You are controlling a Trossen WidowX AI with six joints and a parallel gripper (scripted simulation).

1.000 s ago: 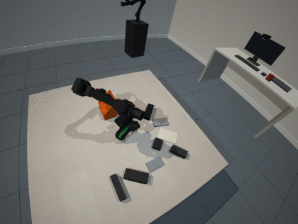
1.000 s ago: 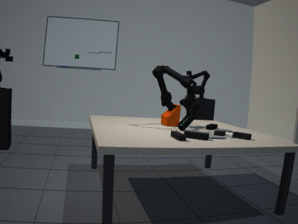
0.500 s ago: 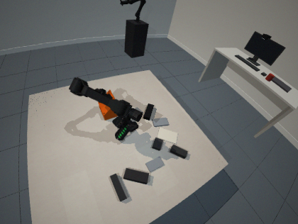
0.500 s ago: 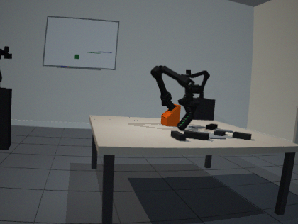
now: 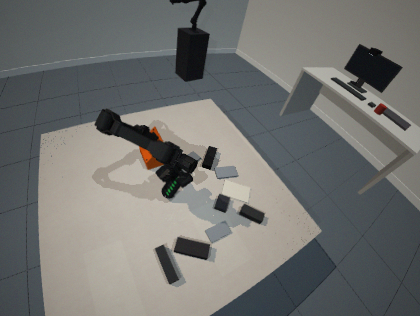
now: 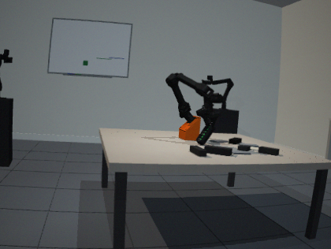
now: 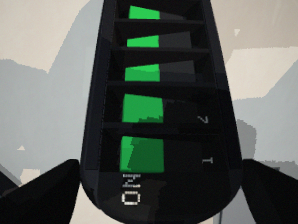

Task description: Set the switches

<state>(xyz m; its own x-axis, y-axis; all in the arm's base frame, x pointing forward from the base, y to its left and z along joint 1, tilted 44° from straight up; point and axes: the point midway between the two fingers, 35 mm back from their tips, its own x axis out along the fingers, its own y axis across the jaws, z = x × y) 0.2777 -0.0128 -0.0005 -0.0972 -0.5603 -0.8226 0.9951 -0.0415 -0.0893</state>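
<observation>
The dark grey controller unit is off its base and steeply tilted, its lower end close above the bench. My gripper is shut on it, one finger against each long side near the end marked ON. The wrist view shows five rockers, with green ends on the left and dark ends on the right; the numbers 1 and 2 are readable at the near end. The sixth rocker is out of that view. Which ends are pressed is hard to tell. The underside label is hidden.
An orange block stands behind the unit by the arm. Several dark blocks, grey flat plates and a cream plate lie on the bench. One dark block is near the wrist.
</observation>
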